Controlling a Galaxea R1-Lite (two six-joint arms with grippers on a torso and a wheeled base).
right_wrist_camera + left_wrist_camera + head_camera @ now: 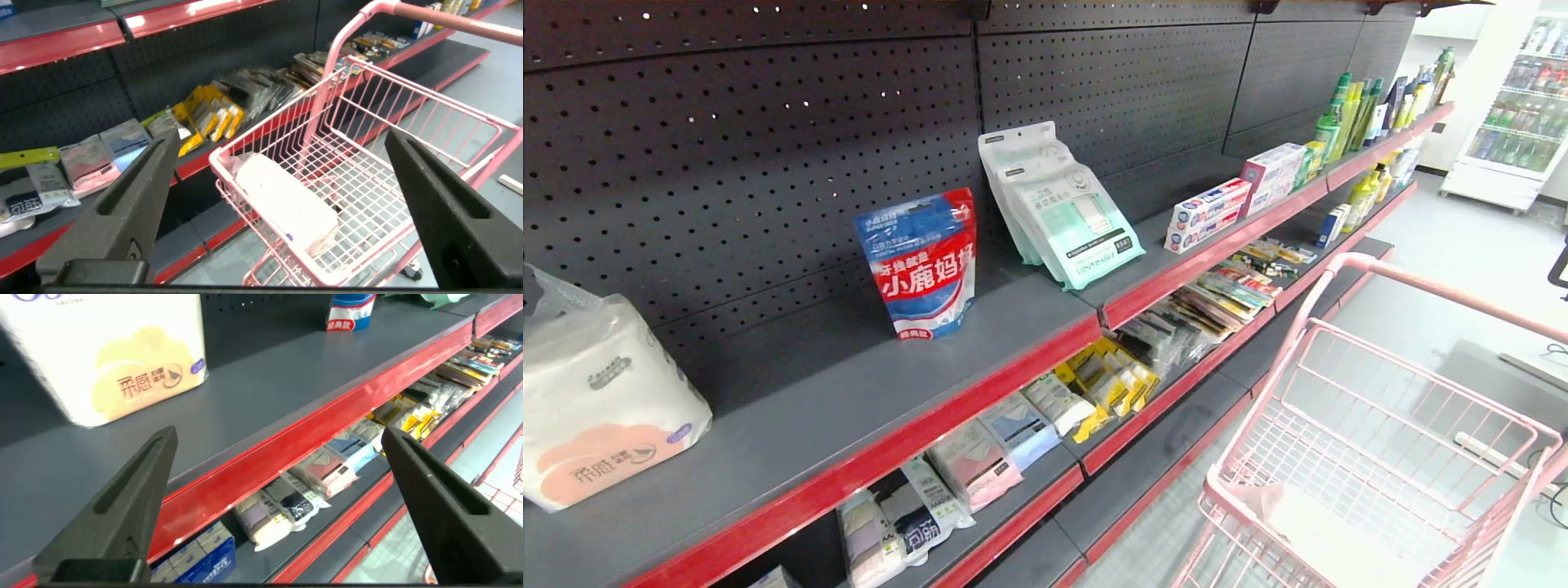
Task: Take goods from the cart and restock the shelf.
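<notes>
**Left wrist view.** The left claw (278,434) is spread wide with nothing between its jaws. It hangs just in front of the shelf (327,363). On the grey board beyond it stands a white tissue pack (114,359), and farther along is a red-and-blue pouch (351,310).

**Right wrist view.** The right claw (279,140) is likewise spread and empty, poised above the pink cart (329,65). A soft white pack (282,204), the stock to be moved, lies on the wire floor of the basket between the two fingers as seen from the wrist.

**Head view.**
- The cart is at 4 o'clock.
- The tissue pack is at 8 o'clock.
- The red-and-blue pouch is just left of centre, at about 10 o'clock.
- Pale green pouches (1062,204) lean on the pegboard at 12 o'clock.
- Boxed tubes (1209,212) are at 2 o'clock.

**Hazards (judged).**
- The white pack sits low inside the basket, so a descending finger could catch a wire wall.
- A nudge could roll the cart on its wheels.
- The pack looks soft, so a shallow grip may slip and a hard one may crush it.
- A careless swing when shelving could topple the upright pouch.

**Print.** Large white characters cross the pouch's red band, and smaller print marks the tissue pack. Neither is transcribed here.
</notes>
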